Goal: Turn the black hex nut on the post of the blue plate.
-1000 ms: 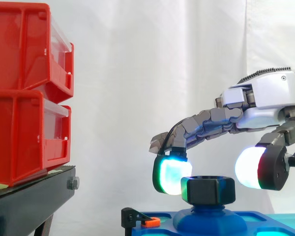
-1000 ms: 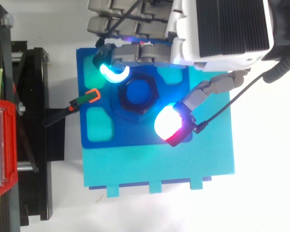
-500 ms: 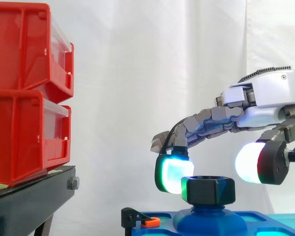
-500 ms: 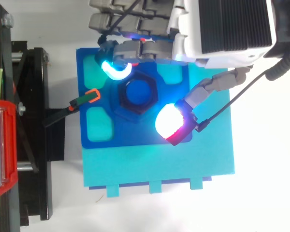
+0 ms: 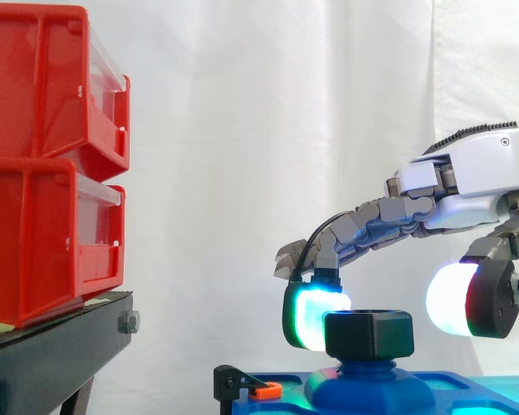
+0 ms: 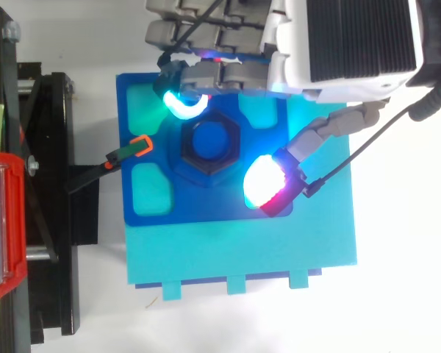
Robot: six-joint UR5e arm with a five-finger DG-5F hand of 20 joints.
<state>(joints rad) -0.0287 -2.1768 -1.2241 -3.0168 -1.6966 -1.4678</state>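
Fingers (image 5: pixel 363 226) of the hand (image 5: pixel 480 173) were held curved and spread on either side of the black hex nut (image 5: pixel 368 333), and were not closed on it. The nut was seated on the blue post (image 5: pixel 363 389), which rose from the middle of the blue plate (image 6: pixel 206 206). In the side view a cyan-glowing pad (image 5: pixel 314 316) was seen low at the nut's left flank. Its edge overlapped the nut's outline, so it could not be told whether the two were touching or only just beside each other. The thumb (image 5: pixel 457 298), its pad lit white with a red rim, was held to the nut's right and a little higher than the nut's middle, and a clear gap of curtain was seen between them. From above, the cyan pad was placed just beyond the nut's upper-left corner and the thumb's pad off its lower-right side, so that the nut lay diagonally between them. The palm was carried over the plate's upper-right part. The plate was laid on a teal board (image 6: pixel 242 250), which rested on the white table (image 6: pixel 404 294). A black clamp with an orange tip (image 6: pixel 138 145) was set at the plate's left edge, near the nut but apart from it. Red bins (image 5: pixel 43 173) were stacked on a black stand (image 5: pixel 52 346) at the left, well apart from the hand, before the white curtain (image 5: pixel 242 130).
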